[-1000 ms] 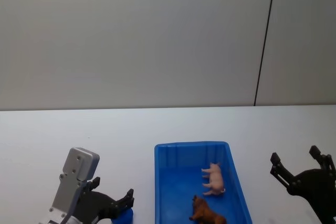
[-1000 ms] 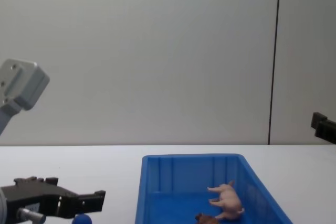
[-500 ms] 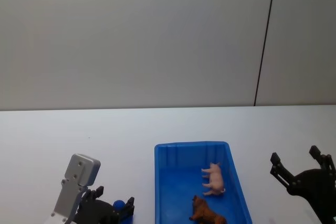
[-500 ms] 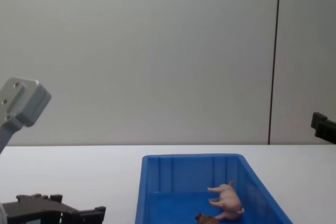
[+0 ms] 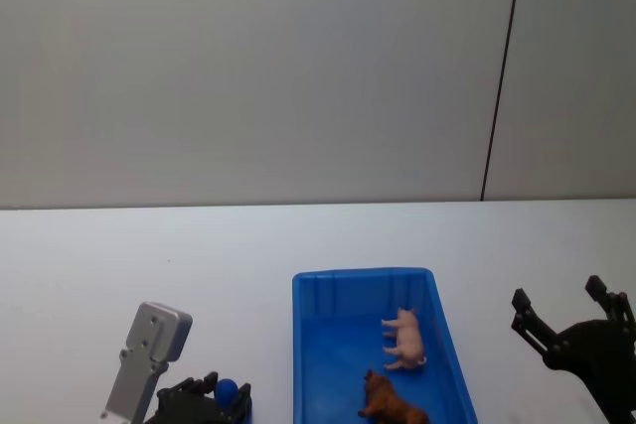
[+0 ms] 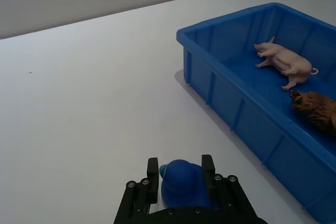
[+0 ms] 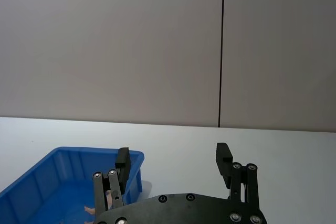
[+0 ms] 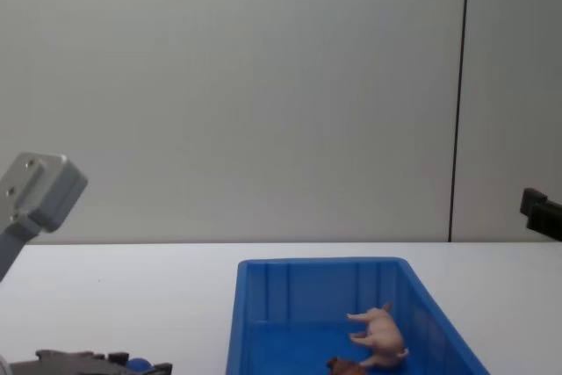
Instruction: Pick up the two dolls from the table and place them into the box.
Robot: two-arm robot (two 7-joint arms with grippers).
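Note:
A rounded blue doll [image 6: 184, 183] sits on the white table to the left of the box [image 6: 239, 116]; it is also visible in the head view [image 5: 227, 389]. My left gripper [image 6: 180, 169] is low over it, one finger on each side and closing around its body. In the chest view the left gripper [image 8: 105, 363] is at the bottom edge. The blue box [image 5: 310, 345] holds a pale pink pig doll [image 5: 404, 337] and a dark brown doll [image 5: 393, 402], both lying on its floor. My right gripper [image 5: 571, 317] hangs open to the right of the box.
The white table [image 5: 149, 245] stretches bare to the left of the box and behind it. A grey wall with a dark vertical seam [image 5: 500, 76] stands behind the table.
My left arm has come down toward the table, and its fingers have narrowed around the blue doll. The right arm, the box and the two dolls inside have not moved.

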